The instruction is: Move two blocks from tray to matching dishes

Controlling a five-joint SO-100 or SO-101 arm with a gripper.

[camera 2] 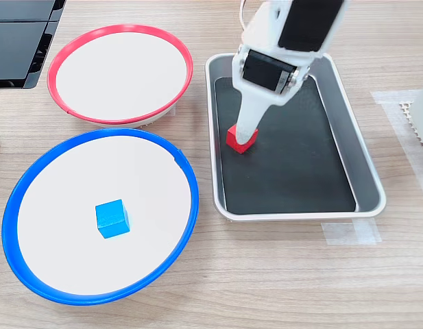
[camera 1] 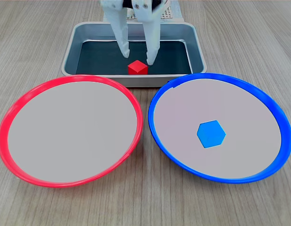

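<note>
One block is left in the tray (camera 1: pixel 196 52), and the coming move turns on how it sits against the pincer (camera 1: pixel 138 55). In the first exterior view the two white fingers (camera 1: pixel 122 40) hang spread apart, tips down near the tray's dark floor, and the red block (camera 1: pixel 137 67) lies just ahead of the gap between them — toward the camera, roughly centred between the tips and not yet enclosed. The pincer is open and holds nothing.

In the second exterior view only one finger shows clearly; its tip comes down at the red block (camera 2: pixel 241 138), seemingly touching or just beside its upper edge, though the arm's body hides the other finger, so I cannot tell the exact contact. Here the block lies below the tip, toward the tray's left side. It looks turned slightly off square to the tray walls.

Away from the pincer, the blue block (camera 2: pixel 112 218) rests inside the blue-rimmed dish (camera 2: pixel 12 199); the red-rimmed dish (camera 2: pixel 57 62) is bare.
</note>
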